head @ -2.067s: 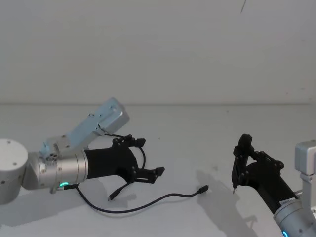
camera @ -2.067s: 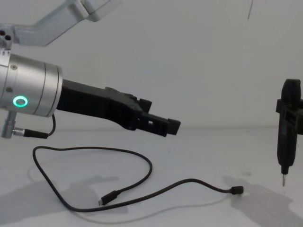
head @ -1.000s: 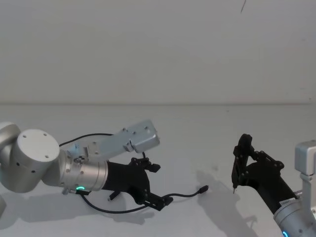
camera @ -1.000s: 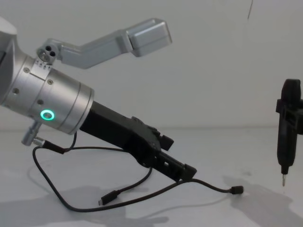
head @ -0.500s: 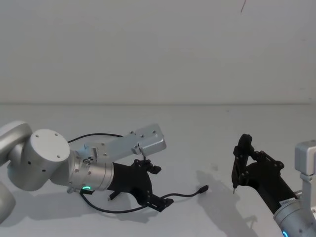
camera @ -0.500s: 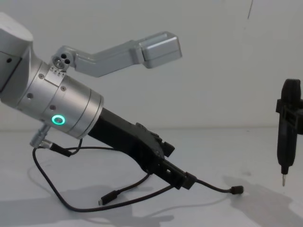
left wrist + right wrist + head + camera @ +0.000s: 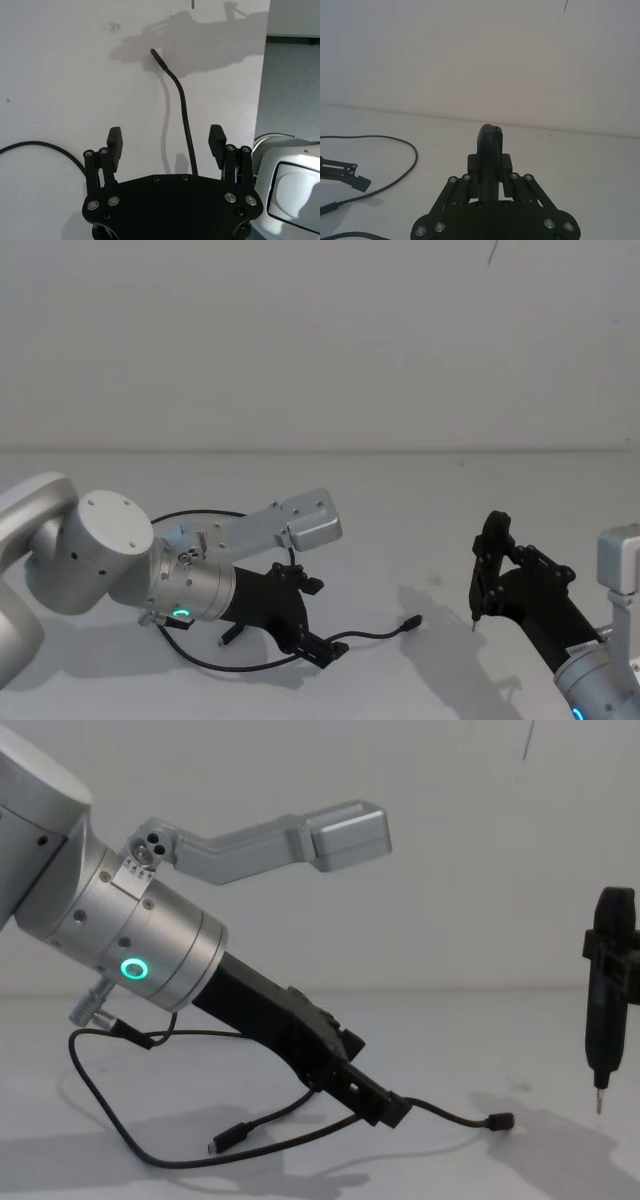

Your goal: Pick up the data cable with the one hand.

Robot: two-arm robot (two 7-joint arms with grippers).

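Lowered over the last two seconds: left hand (image 7: 322,618), from level above the data cable (image 7: 372,635) to nose-down at it, with the fingertips now at cable height just off the worktop (image 7: 420,525). Only a slight further tipping down is seen in the last half second. Cable and right arm are left unmoved.

Nearest the body, at the left, the silver wrist cylinder (image 7: 160,960) with its green ring (image 7: 133,968) is angled down toward the worktop. A grey bracket (image 7: 300,840) is carried above it. Below the cylinder the cable's near loop is laid flat on the worktop, and one plug (image 7: 225,1142) is rested inside that loop.

Further out, the left hand is held wide open, with the jaws spread to either side of the cable's middle run. In the left wrist view the cable is seen passing between the two fingertips (image 7: 115,137). Nothing is gripped. Contact between the lower jaw and the cable cannot be told from the chest view.

Past the fingertips the cable is run on to its far plug (image 7: 411,621), which lies flat and free.

At the right, the right hand (image 7: 490,167) is parked. It is clamped on a slim rod tool (image 7: 598,1040) held pin-down, clear of the worktop and off to the side of the far plug.

A plain pale wall (image 7: 320,340) is seen behind.
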